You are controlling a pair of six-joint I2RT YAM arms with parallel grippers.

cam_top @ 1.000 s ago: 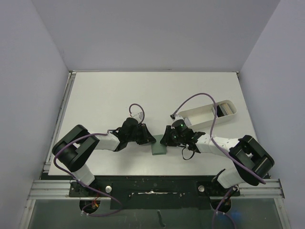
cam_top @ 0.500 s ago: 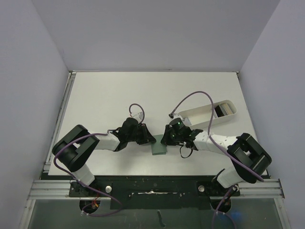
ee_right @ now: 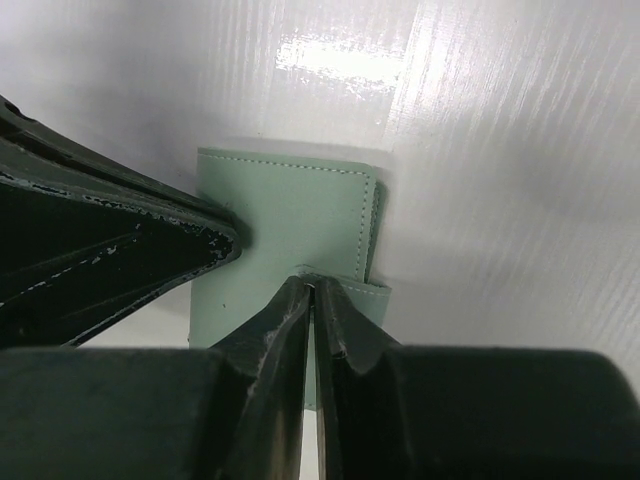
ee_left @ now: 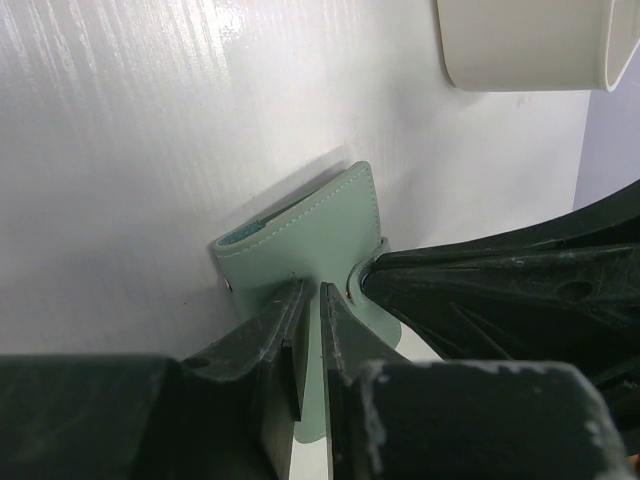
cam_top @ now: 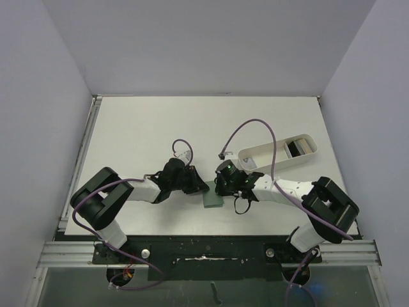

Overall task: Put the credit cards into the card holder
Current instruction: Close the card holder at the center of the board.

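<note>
Fingers (ee_left: 268,332) of left gripper (ee_left: 312,292) and right gripper (ee_right: 312,286) pinch card holder (ee_right: 288,210); tray (cam_top: 262,155) holds cards (cam_top: 295,148).

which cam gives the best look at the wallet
Right wrist: the wallet fills mid-frame, with its stitched cover and folded edge clear. Left wrist shows it at an angle, its near part hidden. Top external shows only a small green patch, partly covered.

The card holder (cam_top: 211,199) lies on the table (cam_top: 140,128) close to its near edge, between the left gripper (cam_top: 202,188) and right gripper (cam_top: 219,190) (both touch it). Farther right and back lies a tray (cam_top: 262,153), credit cards (cam_top: 299,148) in its right end.
</note>
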